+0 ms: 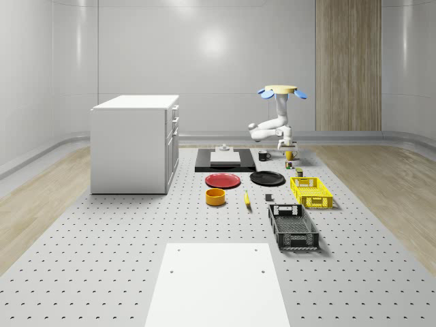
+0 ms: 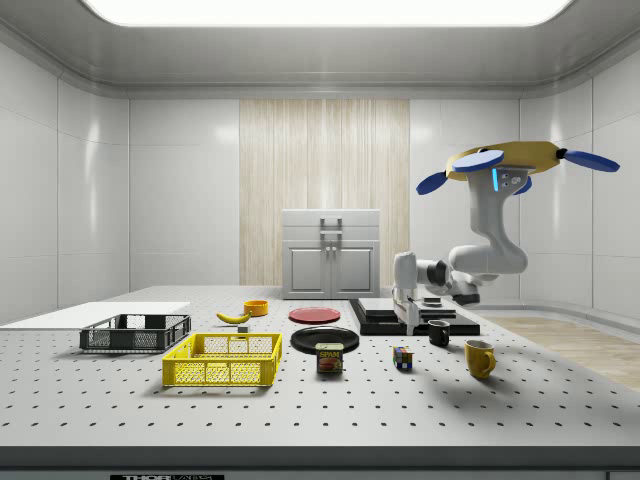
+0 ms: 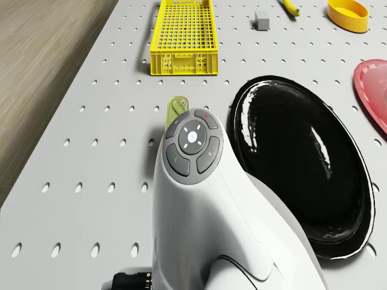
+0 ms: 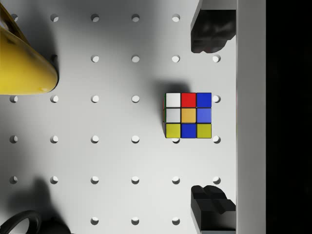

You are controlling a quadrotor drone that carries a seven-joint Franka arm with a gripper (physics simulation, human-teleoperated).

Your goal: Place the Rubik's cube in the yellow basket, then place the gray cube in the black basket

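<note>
Two black fingertips of the gripper, spread well apart and holding nothing, frame the Rubik's cube in the wrist view; the cube rests on the perforated table directly below the gripper, midway between the fingers and untouched. Beside the cube stands a yellow mug, with a dark mug near it. From the cube toward the side view's left lie a food can, then the yellow basket, then the black basket. The gray cube sits beside the yellow basket's long side. The drone hovers above the cube's end of the table, arm bent downward.
</note>
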